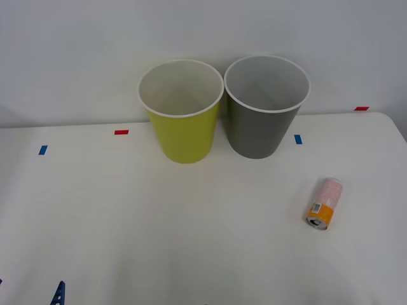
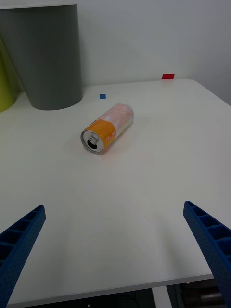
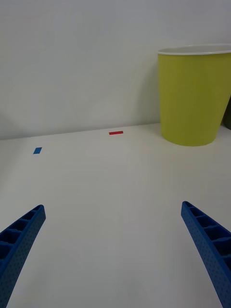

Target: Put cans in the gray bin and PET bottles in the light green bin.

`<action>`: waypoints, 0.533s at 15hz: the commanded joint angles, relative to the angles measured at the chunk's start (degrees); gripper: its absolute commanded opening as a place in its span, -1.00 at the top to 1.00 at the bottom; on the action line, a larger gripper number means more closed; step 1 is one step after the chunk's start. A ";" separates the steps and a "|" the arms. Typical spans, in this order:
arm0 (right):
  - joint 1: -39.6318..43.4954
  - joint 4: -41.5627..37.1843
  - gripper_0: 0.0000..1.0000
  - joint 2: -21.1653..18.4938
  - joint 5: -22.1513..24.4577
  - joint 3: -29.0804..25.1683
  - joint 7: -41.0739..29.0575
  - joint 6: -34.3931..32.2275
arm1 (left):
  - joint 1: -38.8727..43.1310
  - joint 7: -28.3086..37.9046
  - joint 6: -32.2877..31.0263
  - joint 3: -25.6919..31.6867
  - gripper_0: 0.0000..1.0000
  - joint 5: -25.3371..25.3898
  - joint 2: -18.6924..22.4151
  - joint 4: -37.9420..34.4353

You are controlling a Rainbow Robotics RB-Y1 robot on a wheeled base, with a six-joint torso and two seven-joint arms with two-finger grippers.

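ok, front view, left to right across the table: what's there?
blue tape mark → red tape mark → light green bin → gray bin → blue tape mark → can, lying on its side → red tape mark

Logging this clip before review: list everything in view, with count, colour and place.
can: 1, pale pink with orange band, lying on its side, on the robot's right of the table
gray bin: 1, dark gray, white rim, upright at the table's far side
light green bin: 1, yellow-green, white rim, upright beside the gray bin, on its left
tape marks: 4, two red, two blue, far part of the table
table: 1, white
left hand: blue fingers open, above bare table
right hand: blue fingers open, facing the can
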 commanded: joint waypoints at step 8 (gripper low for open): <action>0.00 0.00 -1.00 0.00 0.00 0.00 0.00 0.00 | 0.00 0.00 0.00 0.00 -0.94 0.00 0.00 0.00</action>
